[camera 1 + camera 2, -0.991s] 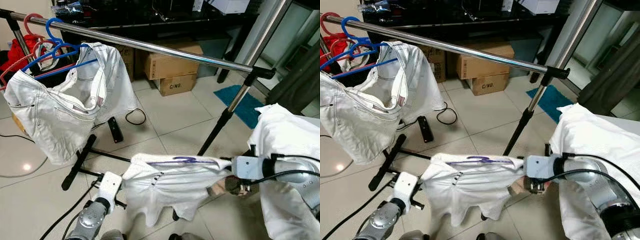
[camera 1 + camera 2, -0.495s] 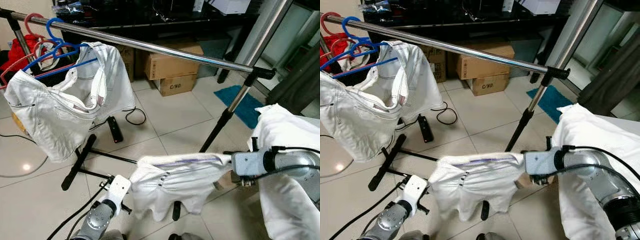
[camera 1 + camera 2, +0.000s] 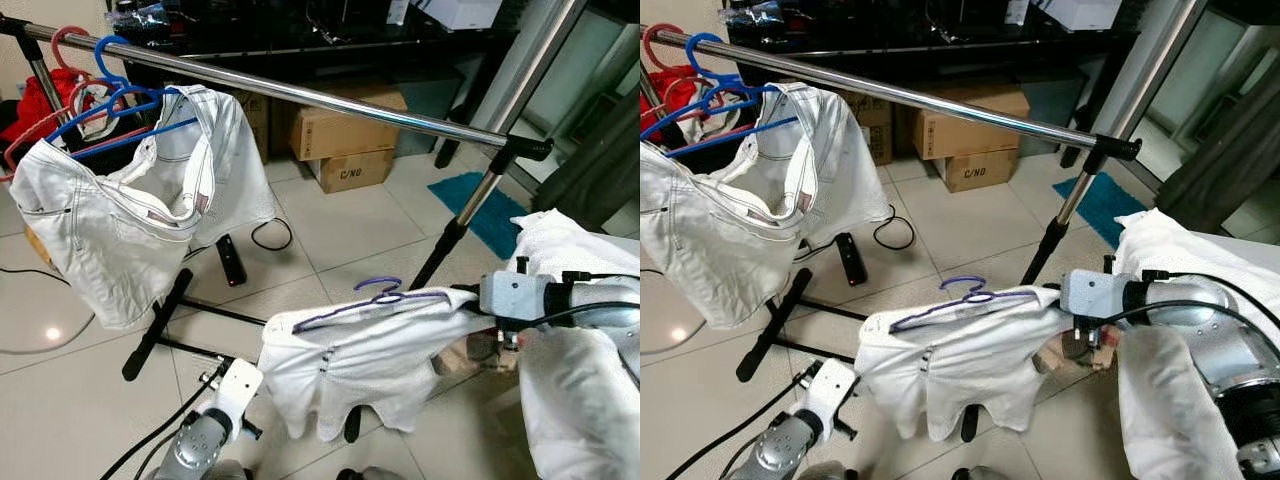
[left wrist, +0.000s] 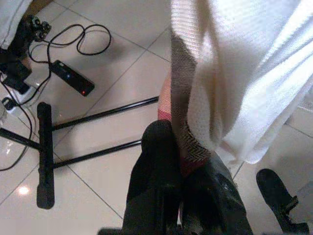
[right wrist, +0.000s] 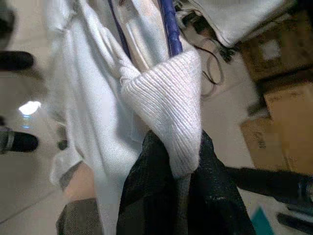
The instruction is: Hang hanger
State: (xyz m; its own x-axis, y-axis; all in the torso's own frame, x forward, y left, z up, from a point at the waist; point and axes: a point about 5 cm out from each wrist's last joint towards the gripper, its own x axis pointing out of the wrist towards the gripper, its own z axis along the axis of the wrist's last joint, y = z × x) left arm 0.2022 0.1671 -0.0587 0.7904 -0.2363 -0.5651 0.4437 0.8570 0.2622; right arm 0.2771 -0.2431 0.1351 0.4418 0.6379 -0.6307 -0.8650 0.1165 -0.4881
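A white knitted garment (image 3: pixel 370 350) hangs on a purple hanger (image 3: pixel 370 303), held low in front of me between both arms. The hanger's hook (image 3: pixel 380 287) stands up out of the collar, well below the chrome rail (image 3: pixel 330 98). My right gripper (image 5: pixel 177 166) is shut on the garment's right shoulder and the hanger end; its wrist (image 3: pixel 512 297) is at the right. My left gripper (image 4: pixel 178 147) is shut on the garment's left side.
White denim shorts (image 3: pixel 120 230) hang on blue hangers (image 3: pixel 110 95) at the rail's left end, beside red hangers (image 3: pixel 60 45). The rack's right upright (image 3: pixel 470 215) slants just behind the garment. Cardboard boxes (image 3: pixel 345 135) stand behind. A white cloth pile (image 3: pixel 580 400) lies beneath my right arm.
My right gripper has lifted and drawn right, raising that end of the garment. The hanger's hook now sticks up out of the collar. The left gripper has shifted slightly right.
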